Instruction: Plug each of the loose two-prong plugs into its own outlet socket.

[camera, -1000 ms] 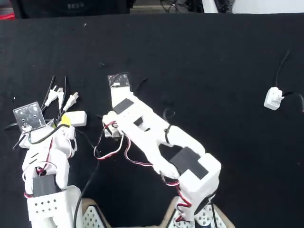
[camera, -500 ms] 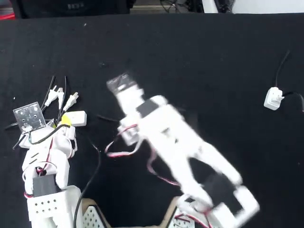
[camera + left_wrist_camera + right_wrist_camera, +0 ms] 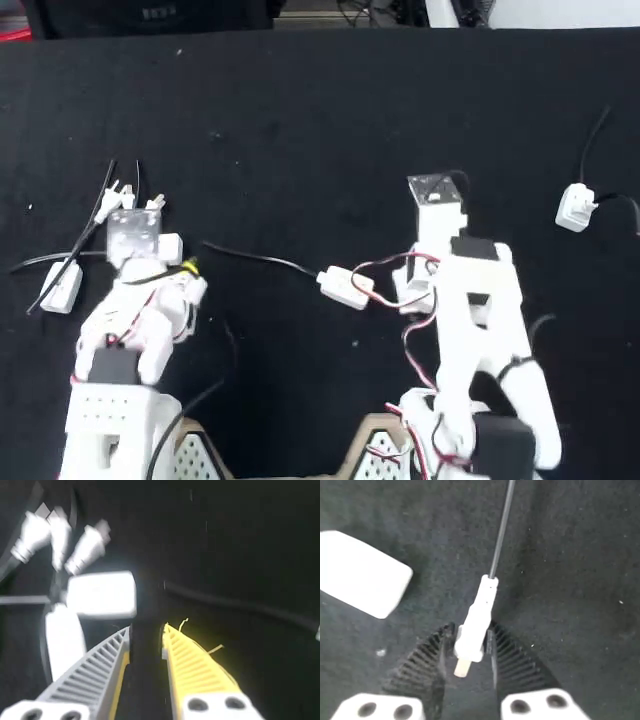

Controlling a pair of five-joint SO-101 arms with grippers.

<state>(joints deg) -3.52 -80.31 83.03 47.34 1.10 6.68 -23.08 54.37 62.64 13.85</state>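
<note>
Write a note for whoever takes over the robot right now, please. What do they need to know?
Left gripper: next to a white socket block, three loose plugs just beyond it.
Right gripper: shut on a white plug, its black cable trailing away.
Also on the table: mid-table socket block, far-right white block.
Done: one plug seated, in the far-right block.
Left: plug in the held one, then the rest.

I see loose plugs [image 3: 128, 192] near the table's [image 3: 330, 110] left edge, a middle socket [image 3: 343, 286] toward the front edge, and a right socket [image 3: 575, 207] by the right edge.
</note>
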